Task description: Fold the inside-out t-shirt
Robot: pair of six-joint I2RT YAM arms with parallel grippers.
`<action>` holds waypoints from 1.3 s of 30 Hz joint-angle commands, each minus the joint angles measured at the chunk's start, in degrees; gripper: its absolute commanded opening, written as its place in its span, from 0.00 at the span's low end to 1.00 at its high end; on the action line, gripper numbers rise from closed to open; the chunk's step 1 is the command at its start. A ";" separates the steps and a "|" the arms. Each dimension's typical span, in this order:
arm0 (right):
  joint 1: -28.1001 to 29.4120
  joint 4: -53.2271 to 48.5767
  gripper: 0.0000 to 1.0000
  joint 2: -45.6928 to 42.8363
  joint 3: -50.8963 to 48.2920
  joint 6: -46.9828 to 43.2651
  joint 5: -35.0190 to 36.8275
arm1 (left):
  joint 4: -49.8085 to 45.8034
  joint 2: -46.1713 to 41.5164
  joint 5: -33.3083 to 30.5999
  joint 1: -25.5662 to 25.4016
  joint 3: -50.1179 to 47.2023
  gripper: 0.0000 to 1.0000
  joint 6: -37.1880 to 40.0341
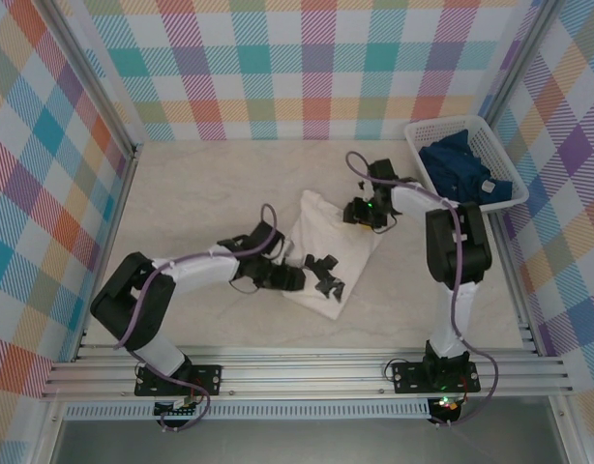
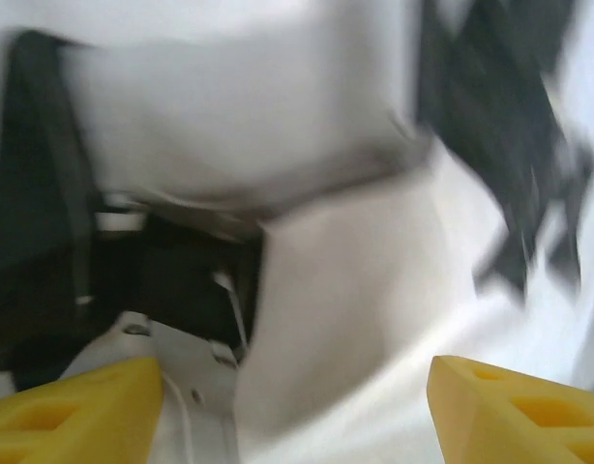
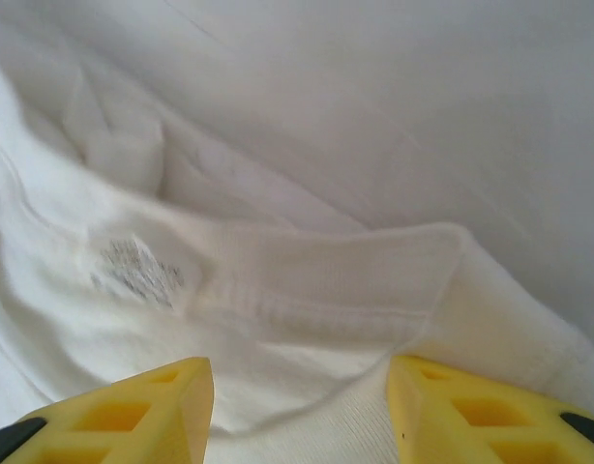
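Note:
The inside-out t-shirt (image 1: 321,242) lies spread mostly flat in the middle of the table. My left gripper (image 1: 325,275) hovers over its near left part, jaws wide apart. In the blurred left wrist view white cloth (image 2: 345,290) spreads between the two yellow fingertips (image 2: 94,411) of that gripper (image 2: 302,416), and nothing is pinched. My right gripper (image 1: 362,211) sits at the shirt's far right edge. In the right wrist view it (image 3: 297,416) stands open over the ribbed collar (image 3: 326,280), next to a grey printed label (image 3: 137,271).
A white basket (image 1: 423,130) at the back right holds a dark blue garment (image 1: 466,169). Checked walls close in the table on three sides. Bare tabletop (image 1: 210,184) lies left of and behind the shirt. A rail (image 1: 307,372) runs along the near edge.

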 commanded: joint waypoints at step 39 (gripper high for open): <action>-1.80 3.90 0.50 -10.86 -9.83 -2.03 -6.18 | 8.52 4.67 -3.04 10.00 10.74 0.72 -3.24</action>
